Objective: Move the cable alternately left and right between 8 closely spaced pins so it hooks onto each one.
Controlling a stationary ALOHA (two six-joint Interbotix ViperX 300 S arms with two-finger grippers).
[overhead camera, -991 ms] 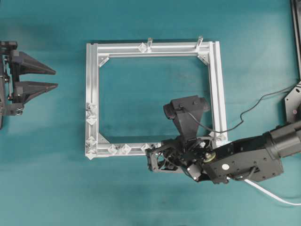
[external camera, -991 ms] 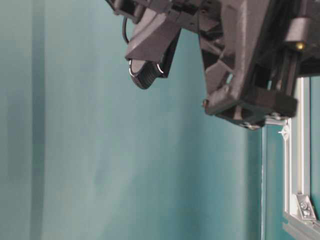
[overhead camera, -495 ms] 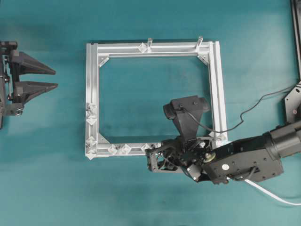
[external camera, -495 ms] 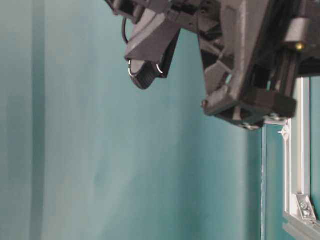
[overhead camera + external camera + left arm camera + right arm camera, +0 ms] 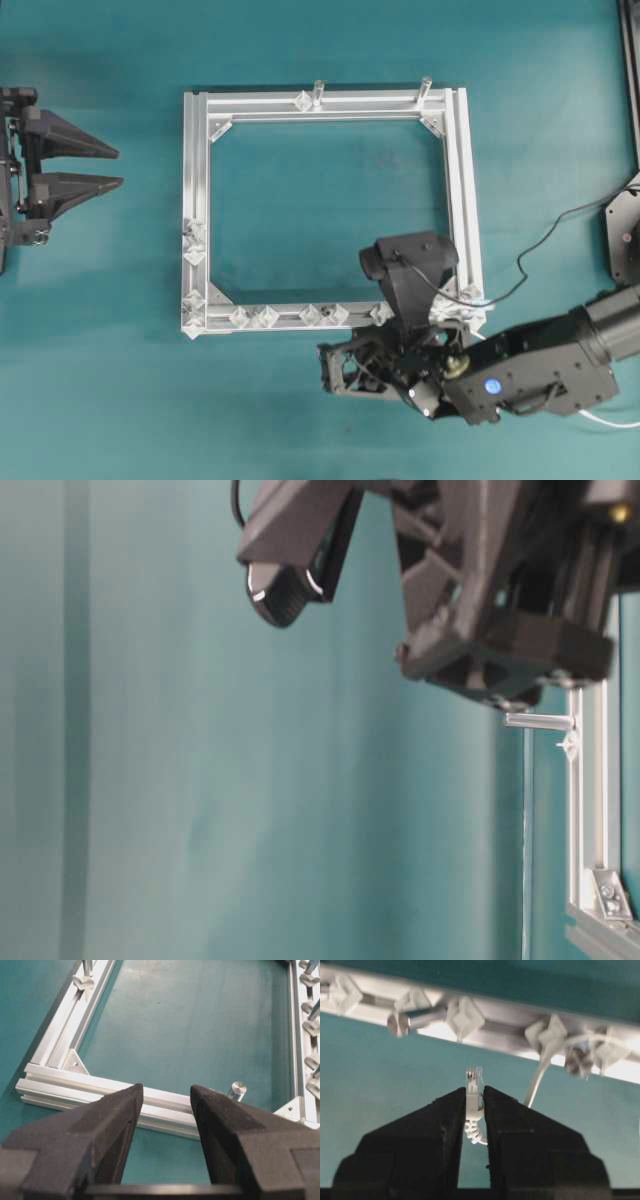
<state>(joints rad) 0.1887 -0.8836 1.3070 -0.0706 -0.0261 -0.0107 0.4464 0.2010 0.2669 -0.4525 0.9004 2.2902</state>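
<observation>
The silver frame point(image 5: 197, 200) lies flat, with whitish pins point(image 5: 260, 316) along its lower left and bottom rails. My right gripper point(image 5: 323, 368) hovers just below the bottom rail, shut on the cable's pale plug point(image 5: 474, 1085). From the plug the white cable point(image 5: 538, 1076) runs up to the pins point(image 5: 551, 1035) near the frame's bottom right corner; how it lies on them I cannot tell. A stretch of cable point(image 5: 612, 422) trails off at the lower right. My left gripper point(image 5: 118, 166) stays open and apart at the far left, with nothing between its fingers point(image 5: 125, 1110).
Two upright metal posts point(image 5: 319, 90) stand on the frame's top rail. Another short post point(image 5: 415, 1019) sticks out by the pins ahead of my right gripper. A black wire point(image 5: 545, 240) runs from the right arm's camera to the right edge.
My right arm has pulled back off the bottom rail towards the table's near side with the plug, uncovering more pins there. The left arm has not moved.
</observation>
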